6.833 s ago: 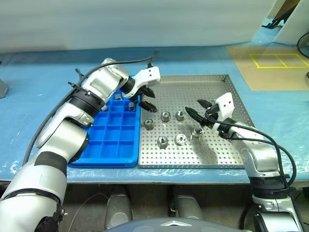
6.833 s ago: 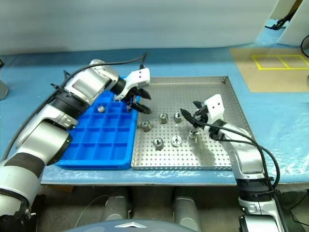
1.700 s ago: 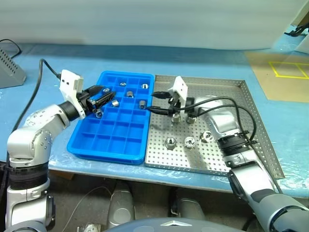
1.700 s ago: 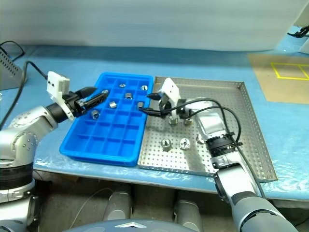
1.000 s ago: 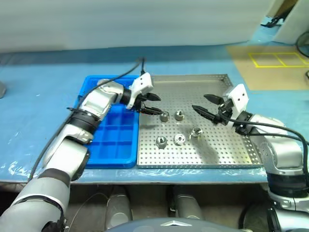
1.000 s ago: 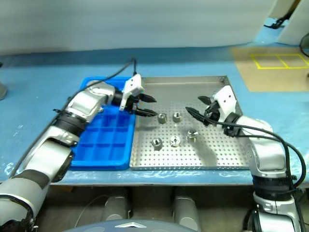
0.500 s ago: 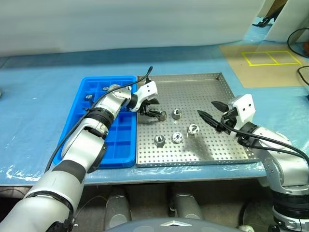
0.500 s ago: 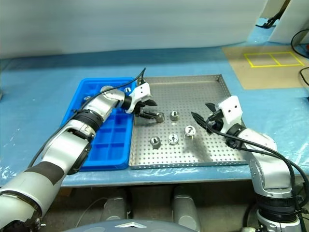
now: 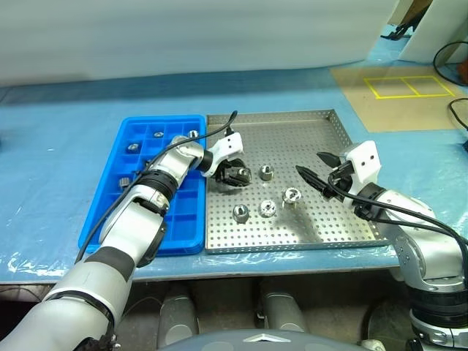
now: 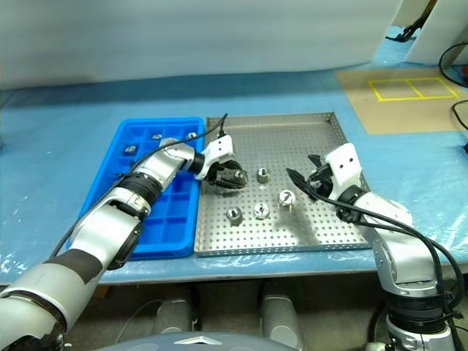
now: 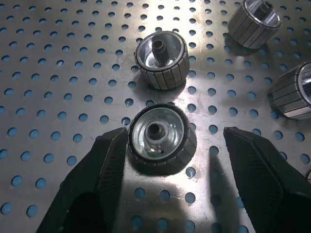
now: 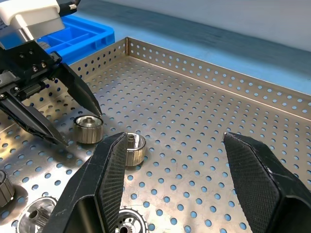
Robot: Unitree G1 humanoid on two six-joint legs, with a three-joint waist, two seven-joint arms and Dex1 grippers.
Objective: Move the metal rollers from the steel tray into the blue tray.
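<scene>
Straddling a roller [image 11: 160, 138] on the steel tray [image 9: 307, 124], centre-left of frame: left gripper [image 9: 235, 175], jaws apart, one finger [image 11: 104, 184] touching the roller's side, the other clear. Four more rollers [image 9: 267, 172] loose on the tray just right and below. Right gripper [image 9: 316, 170] above tray's right half, jaws apart, empty. Blue tray [image 9: 110, 212] at left, a few rollers in upper cells.
</scene>
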